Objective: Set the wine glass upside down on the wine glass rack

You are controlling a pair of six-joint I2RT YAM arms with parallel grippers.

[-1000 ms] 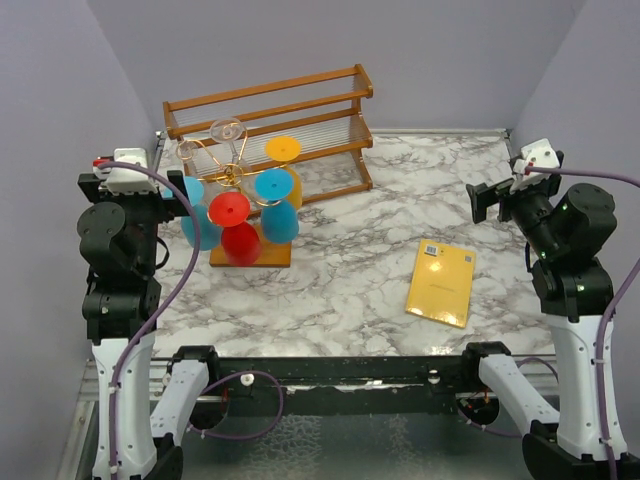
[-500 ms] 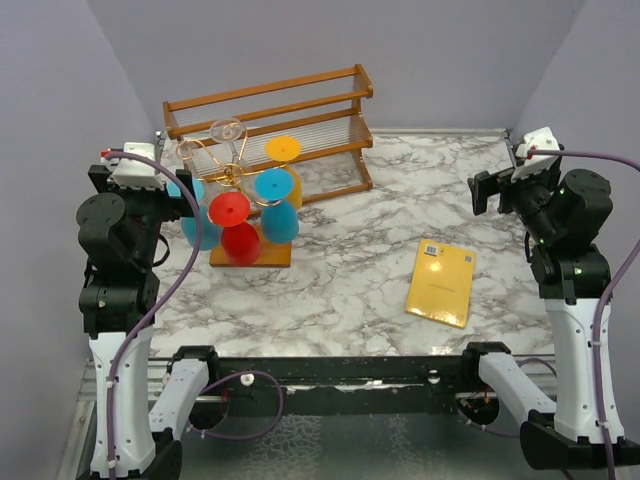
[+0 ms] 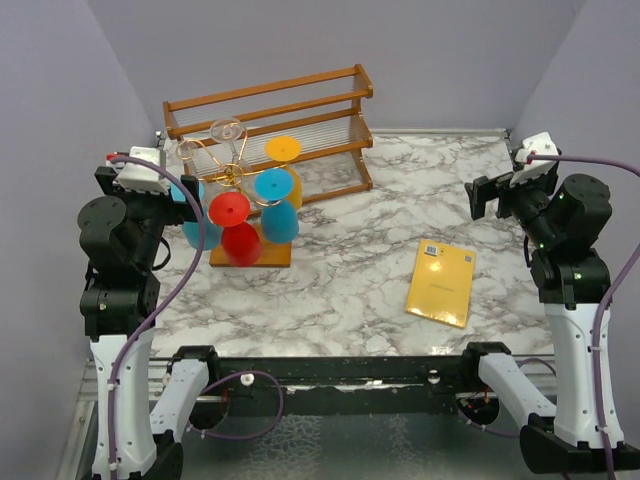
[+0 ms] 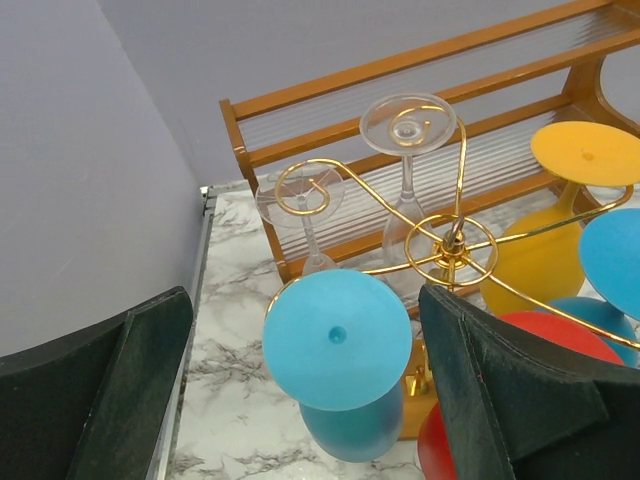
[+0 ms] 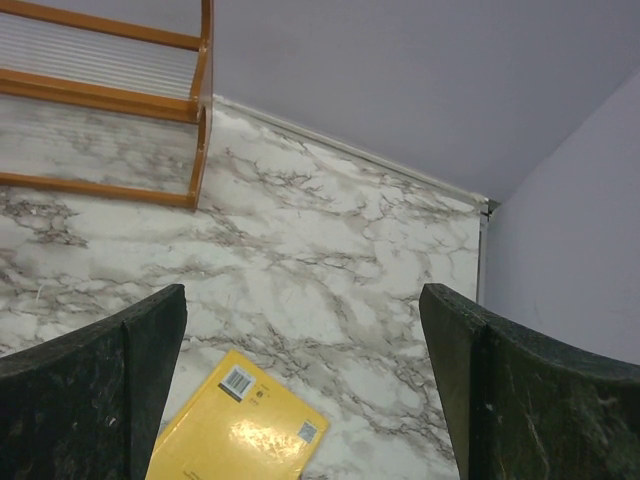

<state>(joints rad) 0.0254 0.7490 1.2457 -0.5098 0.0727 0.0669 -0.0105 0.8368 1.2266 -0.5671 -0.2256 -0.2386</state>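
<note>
- Bench (image 3: 350, 270): wooden shelf (image 3: 270, 110) at back, yellow book (image 3: 441, 283) at right
- Wine glass rack (image 3: 232, 175) in front of shelf, left of centre
- Blue wine glass (image 4: 337, 340) hangs upside down on rack arm nearest left gripper (image 3: 170, 190); those jaws wide, empty
- Right gripper (image 3: 483, 198): jaws wide, empty
- Judged: placing looks done; next, draw left arm clear without nudging rack

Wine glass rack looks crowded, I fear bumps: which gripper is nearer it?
Left. The left gripper is just left of the wine glass rack; the right gripper is far off to its right.
</note>
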